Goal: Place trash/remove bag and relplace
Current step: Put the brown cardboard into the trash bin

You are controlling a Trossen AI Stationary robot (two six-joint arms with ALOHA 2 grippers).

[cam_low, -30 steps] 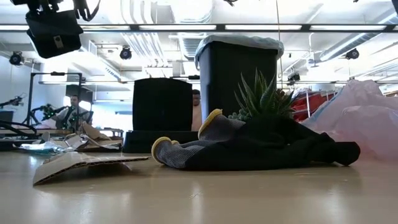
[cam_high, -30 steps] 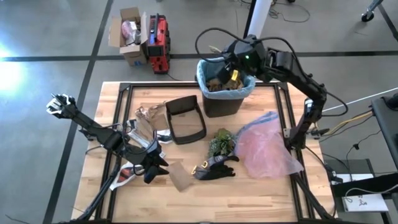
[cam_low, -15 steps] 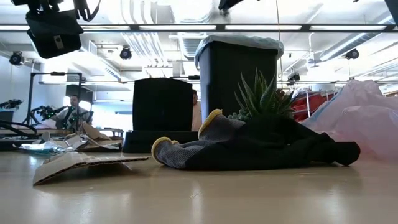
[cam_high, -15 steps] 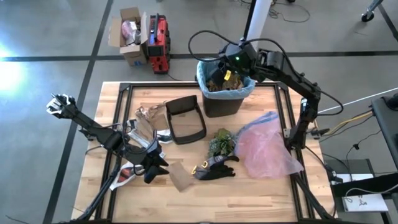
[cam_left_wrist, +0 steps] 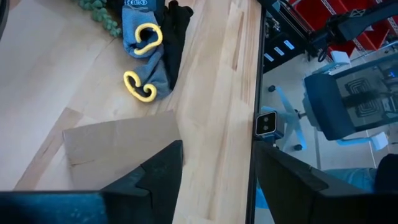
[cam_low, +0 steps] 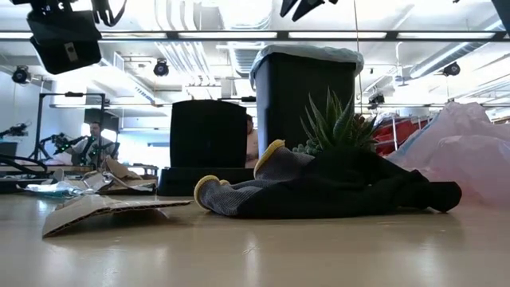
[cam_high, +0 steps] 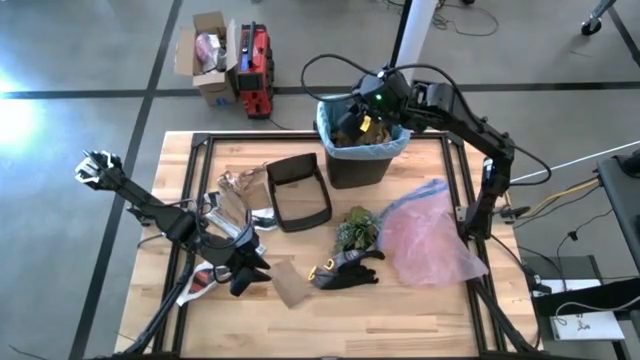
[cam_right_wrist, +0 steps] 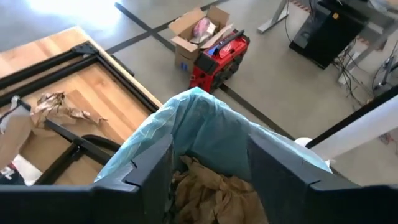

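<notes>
The black bin stands at the table's far edge, lined with the teal-blue bag, whose top is folded over the rim. Crumpled brown paper trash lies inside it. My right gripper hangs open above the bin's mouth, nothing between its fingers. More trash lies on the table's left half: crumpled brown paper, a flat brown card piece and white scraps. My left gripper is open and raised above the card's left edge, touching nothing.
A black frame-like lid lies in front of the bin. A green plant tuft, a black-and-yellow glove and a pink plastic bag lie toward the right. A cardboard box and a red case sit on the floor beyond.
My right gripper has opened above the bin and moved down slightly, staying over the bin's mouth. The crumpled brown paper now lies in the bin.
</notes>
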